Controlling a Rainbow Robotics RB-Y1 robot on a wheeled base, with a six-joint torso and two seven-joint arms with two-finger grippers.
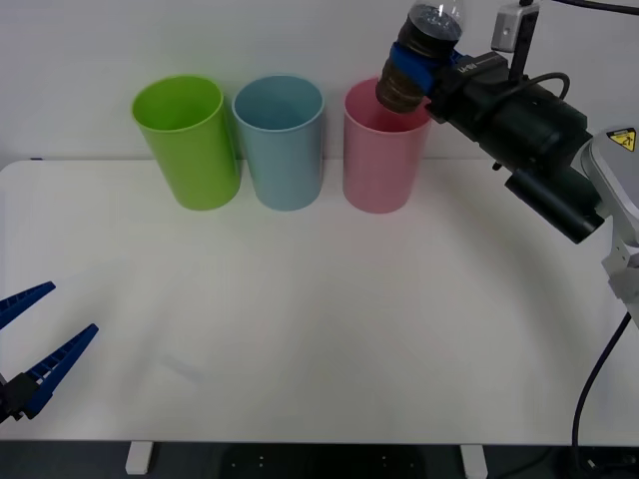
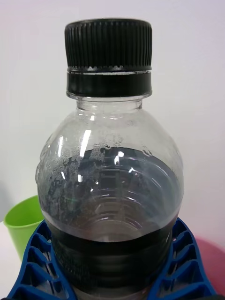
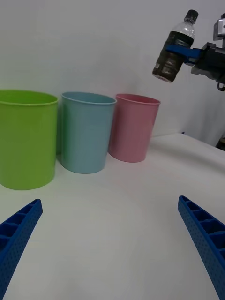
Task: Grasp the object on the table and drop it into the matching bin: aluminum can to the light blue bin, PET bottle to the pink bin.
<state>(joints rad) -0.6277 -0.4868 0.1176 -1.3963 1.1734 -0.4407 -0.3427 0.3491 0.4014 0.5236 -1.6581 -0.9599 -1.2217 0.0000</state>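
Observation:
My right gripper (image 1: 411, 68) is shut on the PET bottle (image 1: 419, 55), a small clear bottle with a black cap and dark lower body. It holds the bottle tilted in the air over the right rim of the pink bin (image 1: 381, 150). Close up, the bottle (image 2: 110, 187) sits between the blue fingers (image 2: 183, 267). From the left wrist, the bottle (image 3: 176, 49) hangs above and to the side of the pink bin (image 3: 133, 126). The light blue bin (image 1: 282, 140) stands next to the pink one. My left gripper (image 1: 30, 344) rests open, well above the table's (image 1: 319, 309) near left.
A lime green bin (image 1: 188, 140) stands left of the light blue bin, all three in a row at the table's far edge against a white wall. The right arm's black body (image 1: 529, 130) reaches in from the right.

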